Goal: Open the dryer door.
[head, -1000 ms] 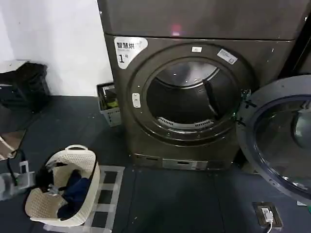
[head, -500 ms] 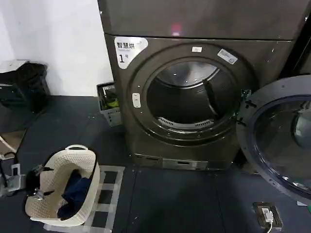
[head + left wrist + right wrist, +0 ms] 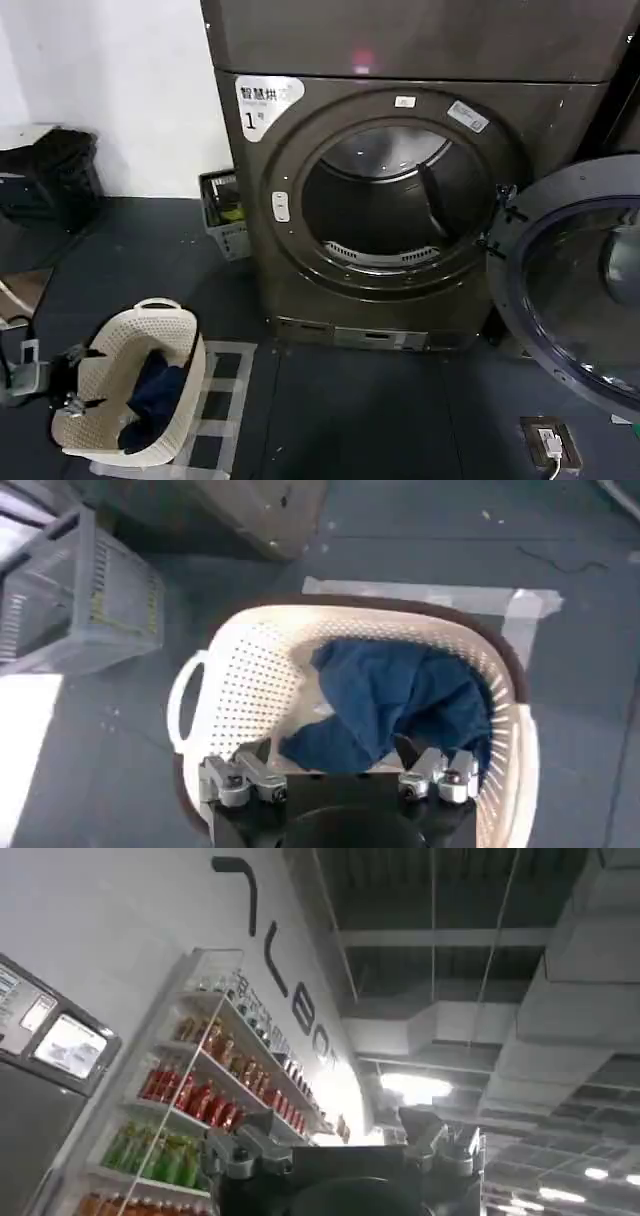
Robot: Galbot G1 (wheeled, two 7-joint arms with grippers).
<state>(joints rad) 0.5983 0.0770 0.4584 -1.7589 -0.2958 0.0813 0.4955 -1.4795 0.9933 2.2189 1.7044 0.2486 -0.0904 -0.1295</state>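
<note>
The dryer point(image 3: 290, 270), dark grey-brown with a white "1" label point(image 3: 262, 102), stands ahead with its round drum mouth point(image 3: 385, 200) uncovered. The dryer door point(image 3: 575, 285) is swung wide to the right on its hinge, dark inner side and glass facing me. My left gripper point(image 3: 66, 384) hangs low at the left, far from the door, over a cream laundry basket point(image 3: 190, 365). In the left wrist view this gripper point(image 3: 335, 765) is open above the basket point(image 3: 250, 660) and its blue cloth point(image 3: 400, 695). My right gripper point(image 3: 335, 1138) is open, pointing up at a ceiling.
A grey crate point(image 3: 225, 215) sits by the dryer's left side and a black bin point(image 3: 50, 175) by the wall. Tape marks point(image 3: 232, 395) lie on the dark floor. A floor socket point(image 3: 550, 442) sits below the open door. Bottle shelves point(image 3: 200, 1098) line a wall.
My left gripper has drawn back a little to the left and lower beside the basket. The dryer door and the basket have not moved.
</note>
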